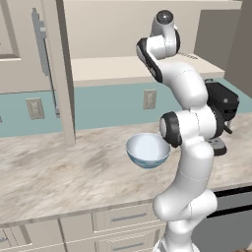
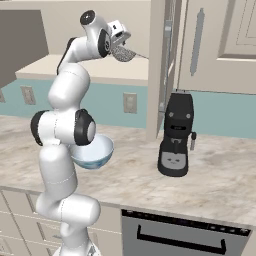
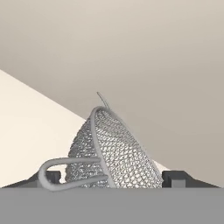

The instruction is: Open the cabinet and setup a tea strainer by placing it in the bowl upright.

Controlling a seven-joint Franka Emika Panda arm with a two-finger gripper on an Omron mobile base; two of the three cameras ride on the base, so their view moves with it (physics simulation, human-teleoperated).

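— So what sits around the arm on the counter?
— Marbled beige stone, with a black coffee machine at about three o'clock from the bowl in the right base view, well apart from it. The robot's own forearm crosses in front of the bowl's near side.
— And the cabinet?
— Its beige door stands swung out edge-on, grey bar handle along it, just to the right of the raised hand.
— Where's the strainer?
— Up at the pale shelf, between the fingertips of the gripper. It's a domed grey wire mesh with a looped wire handle, tilted on its side.
— Is it pinched?
— The jaws stand wide on either side of it; I cannot tell whether they touch it.
— The bowl itself?
— Round, deep, white inside, pale blue outside, on the counter at six o'clock below the hand.
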